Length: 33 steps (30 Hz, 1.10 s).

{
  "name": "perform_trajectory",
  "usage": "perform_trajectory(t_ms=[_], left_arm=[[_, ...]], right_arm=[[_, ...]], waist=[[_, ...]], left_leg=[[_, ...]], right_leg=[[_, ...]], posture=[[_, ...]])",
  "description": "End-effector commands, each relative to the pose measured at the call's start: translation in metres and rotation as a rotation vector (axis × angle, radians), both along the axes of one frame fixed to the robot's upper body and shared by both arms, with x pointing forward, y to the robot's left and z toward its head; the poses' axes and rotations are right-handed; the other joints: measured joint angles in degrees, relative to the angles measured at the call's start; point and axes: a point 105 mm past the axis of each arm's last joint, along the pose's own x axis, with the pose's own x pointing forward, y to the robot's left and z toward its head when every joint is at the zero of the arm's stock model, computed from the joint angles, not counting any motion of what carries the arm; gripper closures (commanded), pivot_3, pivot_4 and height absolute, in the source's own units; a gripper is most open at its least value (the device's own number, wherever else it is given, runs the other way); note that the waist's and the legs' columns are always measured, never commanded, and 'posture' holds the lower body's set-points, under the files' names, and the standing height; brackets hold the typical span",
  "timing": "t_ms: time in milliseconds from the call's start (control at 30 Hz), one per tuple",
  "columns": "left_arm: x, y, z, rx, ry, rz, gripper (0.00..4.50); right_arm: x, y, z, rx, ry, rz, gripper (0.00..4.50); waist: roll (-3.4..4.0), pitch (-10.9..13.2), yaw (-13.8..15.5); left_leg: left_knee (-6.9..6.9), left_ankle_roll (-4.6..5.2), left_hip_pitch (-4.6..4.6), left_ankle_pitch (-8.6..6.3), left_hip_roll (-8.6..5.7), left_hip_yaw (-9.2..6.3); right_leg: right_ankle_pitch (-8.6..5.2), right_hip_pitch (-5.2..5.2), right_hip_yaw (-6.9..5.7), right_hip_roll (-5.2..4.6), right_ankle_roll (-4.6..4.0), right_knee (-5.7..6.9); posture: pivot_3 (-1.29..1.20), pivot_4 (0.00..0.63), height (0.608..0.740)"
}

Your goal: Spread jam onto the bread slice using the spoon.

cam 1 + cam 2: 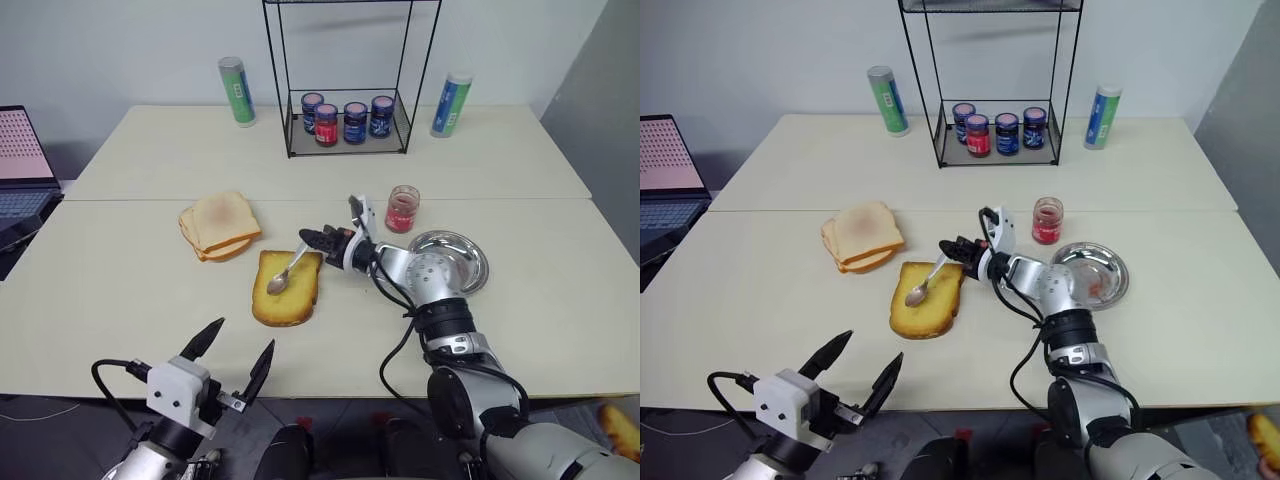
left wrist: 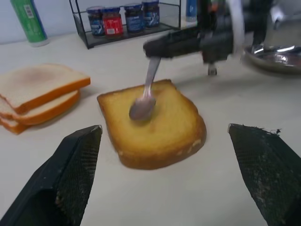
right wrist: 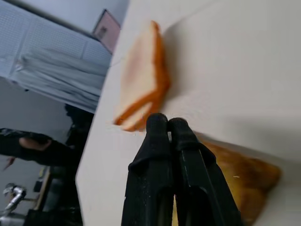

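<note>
Right hand (image 1: 318,240) clenched on spoon (image 1: 288,270), bowl resting mid-frame on bread (image 1: 286,288), no red smear visible yet; spreading barely begun; left hand (image 1: 237,353) released.

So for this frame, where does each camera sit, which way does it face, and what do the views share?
Left eye: on the head, looking forward and down over the table; both arms show.
Right eye: same head, same scene.
Left wrist: low at the table's near edge, facing the bread slice between the open left gripper jaws.
Right wrist: looks along the shut right gripper toward the paler slices.
Shared: bread slice and spoon, held by the right gripper.
</note>
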Motion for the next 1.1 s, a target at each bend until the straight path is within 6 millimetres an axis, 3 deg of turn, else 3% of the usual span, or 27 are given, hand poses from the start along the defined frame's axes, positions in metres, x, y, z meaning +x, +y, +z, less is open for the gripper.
perform_trajectory(t_ms=[33,233,400,567,667,767,933,1100], left_arm=[[0.004,-0.007,0.017,0.015,-0.021,0.004,0.00],[0.010,-0.010,0.026,0.014,-0.020,0.007,0.00],[0.011,-0.006,0.027,0.014,-0.012,0.020,0.00],[0.012,-0.004,0.029,0.011,-0.009,0.034,0.00],[0.011,-0.003,0.030,0.010,-0.008,0.038,0.00],[0.010,-0.003,0.029,0.006,-0.004,0.045,0.00],[0.008,-0.004,0.025,0.005,0.004,0.057,0.00],[0.005,-0.002,0.019,0.010,0.012,0.059,0.00]], right_arm=[[0.006,0.019,0.022,-0.006,-0.117,0.023,4.47],[0.026,0.005,0.038,0.016,-0.182,-0.108,4.47],[0.024,0.003,0.046,0.039,-0.198,-0.087,4.47],[-0.001,0.002,0.054,0.077,-0.199,0.057,4.47],[-0.022,-0.006,0.048,0.057,-0.192,0.152,4.47],[-0.030,-0.019,0.036,0.023,-0.169,0.169,4.47],[-0.014,-0.037,0.013,-0.082,-0.156,0.058,4.47],[0.014,-0.043,0.026,-0.053,-0.188,-0.103,4.47]], waist=[[0.01,0.0,0.0],[0.01,0.0,0.1],[0.01,0.0,0.1],[0.01,0.0,0.1],[0.00,0.0,0.2],[0.00,0.0,0.3],[0.00,0.0,0.2],[0.01,0.0,0.0]], left_leg=[[0.00,0.00,0.00,0.00,-0.01,0.00],[0.00,0.00,0.00,0.00,-0.01,-0.04],[0.01,-0.01,-0.01,0.00,0.00,-0.06],[0.00,-0.01,-0.04,0.00,0.04,-0.17],[0.00,0.00,-0.05,0.00,0.02,-0.19],[0.01,0.00,-0.05,0.00,0.00,-0.20],[0.02,0.00,-0.03,0.00,-0.01,-0.16],[-0.01,-0.01,0.02,0.00,-0.01,-0.09]], right_leg=[[0.00,0.00,0.01,0.00,0.00,0.00],[0.00,0.01,0.00,0.02,0.00,0.00],[0.00,0.00,0.01,0.00,0.00,0.00],[0.00,-0.01,0.01,-0.01,-0.01,-0.01],[0.00,0.00,-0.01,-0.04,-0.01,-0.03],[0.00,0.01,-0.01,-0.06,-0.01,-0.03],[0.00,0.02,0.00,-0.05,0.00,-0.03],[0.00,0.01,0.03,0.05,0.00,-0.02]], posture=[[0.00,0.150,0.740],[0.00,0.150,0.740],[0.00,0.150,0.740],[0.00,0.150,0.740],[0.00,0.150,0.740],[0.00,0.150,0.740],[0.00,0.150,0.740],[0.00,0.150,0.740]])
